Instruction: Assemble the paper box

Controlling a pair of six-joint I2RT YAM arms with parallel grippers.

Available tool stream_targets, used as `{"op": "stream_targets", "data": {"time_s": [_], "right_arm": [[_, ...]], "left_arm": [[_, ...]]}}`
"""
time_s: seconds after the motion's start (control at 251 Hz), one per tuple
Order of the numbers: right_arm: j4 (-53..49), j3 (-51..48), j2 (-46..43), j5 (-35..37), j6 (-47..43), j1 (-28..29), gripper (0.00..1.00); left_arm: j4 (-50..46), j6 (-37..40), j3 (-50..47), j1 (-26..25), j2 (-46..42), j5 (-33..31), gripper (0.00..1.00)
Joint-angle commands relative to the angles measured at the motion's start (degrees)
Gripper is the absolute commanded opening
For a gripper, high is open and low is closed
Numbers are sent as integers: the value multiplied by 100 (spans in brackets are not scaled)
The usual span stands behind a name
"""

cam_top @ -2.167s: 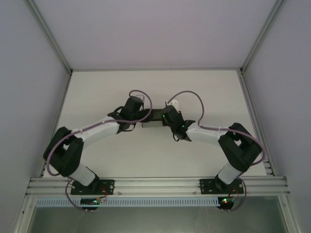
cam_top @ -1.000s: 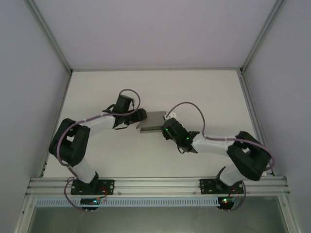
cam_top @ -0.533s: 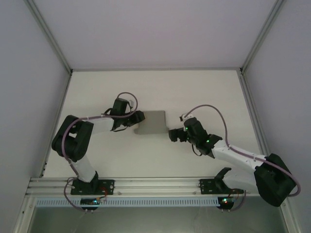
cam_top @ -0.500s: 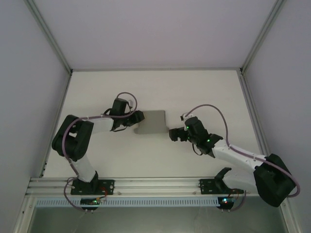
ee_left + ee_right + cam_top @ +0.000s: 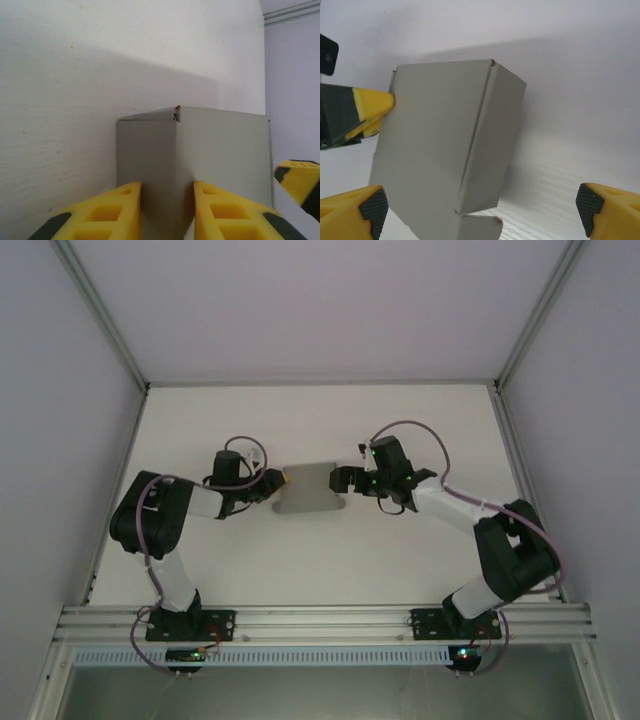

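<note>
The paper box point(image 5: 312, 490) is a low grey cardboard box lying in the middle of the white table. My left gripper point(image 5: 280, 483) holds its left end. In the left wrist view, the box point(image 5: 220, 150) runs down between the yellow fingers, and both look pressed against it around the gripper point(image 5: 167, 200). My right gripper point(image 5: 338, 480) hangs at the box's right end with its jaws spread wide. In the right wrist view, the gripper point(image 5: 480, 210) is open over the box point(image 5: 435, 135). A rounded flap point(image 5: 480, 227) sticks out at the box's near end. The left gripper's fingers point(image 5: 372, 105) touch its far corner.
The white table point(image 5: 330, 420) is walled in by pale panels and aluminium posts point(image 5: 110, 330) on both sides. A metal rail point(image 5: 320, 622) runs along the near edge, where both arm bases are bolted.
My right arm has swung up from the lower right to the box's right end, and its jaws have opened wide. My left gripper's jaws have narrowed onto the box's left end.
</note>
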Motion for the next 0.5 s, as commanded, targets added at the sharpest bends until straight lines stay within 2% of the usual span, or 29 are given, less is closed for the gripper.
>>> {"op": "stream_targets", "data": {"time_s": [0.0,0.172,0.267,0.347,0.407,0.495], "right_arm": [[201,231,523,-1137,597,-212,98],[308,695,1273,-1851,881,-249,95],[929,730,1634,-2335,1352,-272,91],[1905,696,1891,-2672,1988,-291,82],[2421,728,2045,-2900,2297,-298,71],[2950,723,2115,-3067,2576,-296,60]], "left_arm": [[-324,-52,-240,111,341,-94,27],[195,-227,-411,233,530,119,27],[340,-251,-454,265,596,179,27],[331,-210,-448,265,618,190,27],[309,-149,-447,265,619,192,27],[340,-24,-429,265,569,263,27]]}}
